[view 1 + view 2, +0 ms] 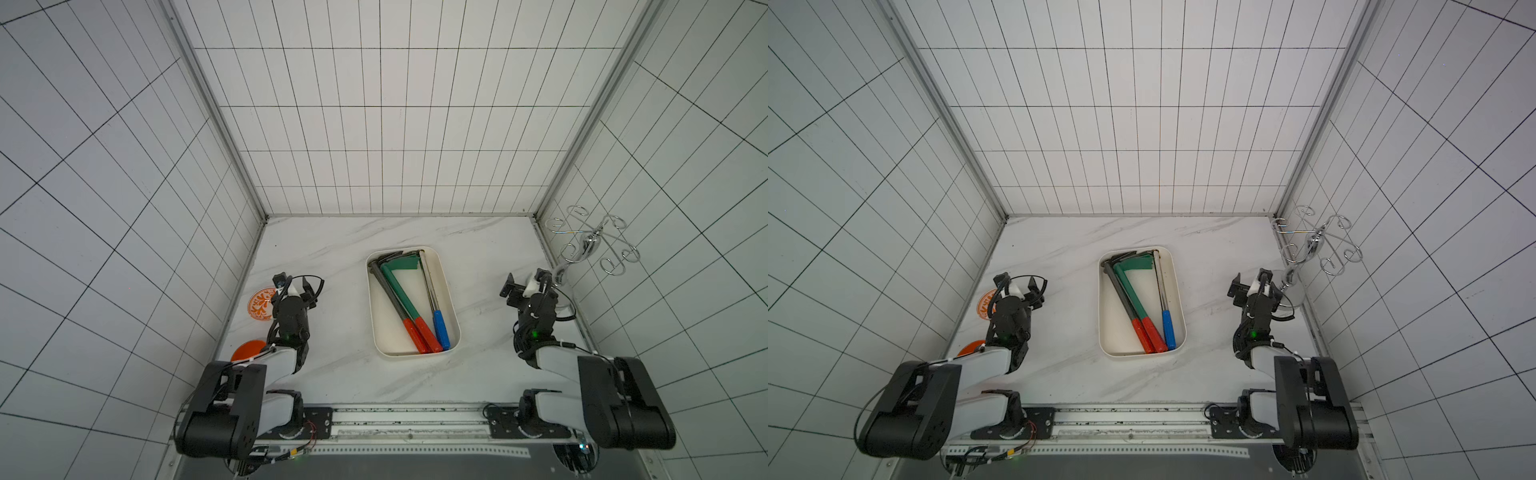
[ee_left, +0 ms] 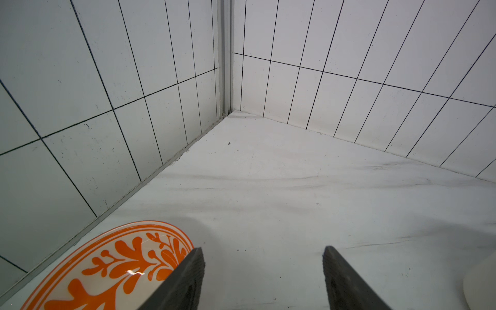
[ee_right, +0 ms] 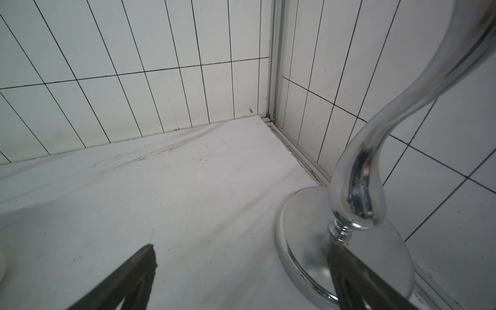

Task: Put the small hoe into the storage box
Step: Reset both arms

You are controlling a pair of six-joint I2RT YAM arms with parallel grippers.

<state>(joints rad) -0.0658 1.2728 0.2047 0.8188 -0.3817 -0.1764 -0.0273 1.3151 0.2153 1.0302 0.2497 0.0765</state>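
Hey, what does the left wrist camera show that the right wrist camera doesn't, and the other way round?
Only the left wrist view shows the orange-patterned plate, beside the left gripper. Only the right wrist view shows the chrome stand, its round base close to the right gripper. Both show the marble table, the tiled walls, and jaws standing open with nothing between them.

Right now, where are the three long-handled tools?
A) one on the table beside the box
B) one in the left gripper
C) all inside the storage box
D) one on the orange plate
C: the green-shafted tool, the dark-shafted tool and the blue-gripped tool all lie inside the storage box; the left gripper and right gripper are open and empty.
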